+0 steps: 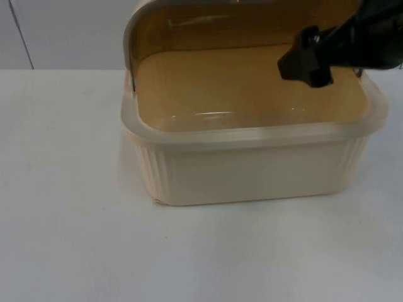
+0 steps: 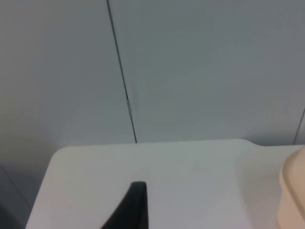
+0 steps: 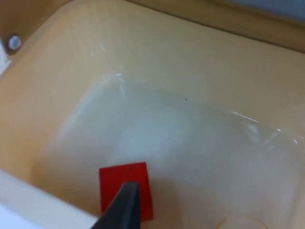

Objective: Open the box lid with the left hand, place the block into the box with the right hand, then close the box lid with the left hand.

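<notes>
With the lid (image 1: 189, 19) up, the right gripper (image 1: 306, 63) hung inside the box (image 1: 252, 170) above the block (image 3: 125, 187), grip state unclear, so it should retreat straight up; the left gripper (image 2: 136, 205) waited aside.

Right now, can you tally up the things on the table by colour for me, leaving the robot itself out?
Cream: 1, the box, with its lid raised open.
Red: 1, the block, inside the box below the right tool.
Total: 2.
The left tool waits off to the side over the table.
</notes>
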